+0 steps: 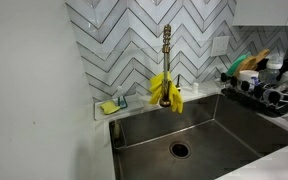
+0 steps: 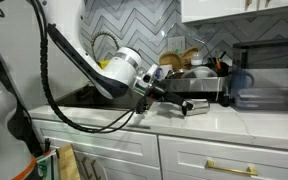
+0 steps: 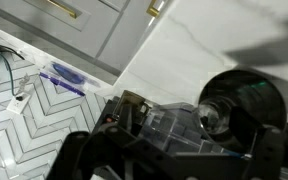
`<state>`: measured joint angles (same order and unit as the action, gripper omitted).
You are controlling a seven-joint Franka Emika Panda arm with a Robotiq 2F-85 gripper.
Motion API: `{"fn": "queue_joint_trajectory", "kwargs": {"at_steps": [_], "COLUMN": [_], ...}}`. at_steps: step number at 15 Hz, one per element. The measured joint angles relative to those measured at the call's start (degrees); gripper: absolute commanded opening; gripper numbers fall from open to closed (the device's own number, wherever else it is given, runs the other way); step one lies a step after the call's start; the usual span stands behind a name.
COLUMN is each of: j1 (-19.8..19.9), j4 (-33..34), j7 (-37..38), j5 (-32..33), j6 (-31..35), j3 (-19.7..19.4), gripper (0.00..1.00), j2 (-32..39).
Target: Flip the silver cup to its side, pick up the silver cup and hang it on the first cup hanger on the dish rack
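The silver cup (image 2: 195, 106) lies on its side on the white counter, just in front of the black wire dish rack (image 2: 189, 82). That dish rack (image 1: 267, 92) is full of dishes and stands to the right of the sink. My gripper (image 2: 167, 92) hovers low over the counter right beside the cup. In the wrist view the silver cup (image 3: 236, 106) shows its round open mouth toward the camera, close to one dark finger (image 3: 272, 150). The gripper (image 3: 174, 152) stands open, and nothing is clamped between its fingers.
A brass faucet (image 1: 167, 50) draped with yellow gloves (image 1: 166, 92) rises behind the steel sink (image 1: 219, 132). A small white soap tray (image 1: 111, 106) sits at the sink's corner. A black appliance (image 2: 271, 74) stands beyond the rack. White cabinets (image 2: 184, 158) run below the counter.
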<state>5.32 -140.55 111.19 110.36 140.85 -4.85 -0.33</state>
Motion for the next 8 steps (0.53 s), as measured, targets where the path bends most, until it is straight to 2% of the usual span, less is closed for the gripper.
{"fn": "queue_joint_trajectory", "kwargs": {"at_steps": [8], "j1": [0.2], "j4": [0.7], "j7": [-1.5], "j5": [-2.4], "j6": [0.0], "j3": [-0.4], "gripper": [1.0], "j2": [-0.2]}}
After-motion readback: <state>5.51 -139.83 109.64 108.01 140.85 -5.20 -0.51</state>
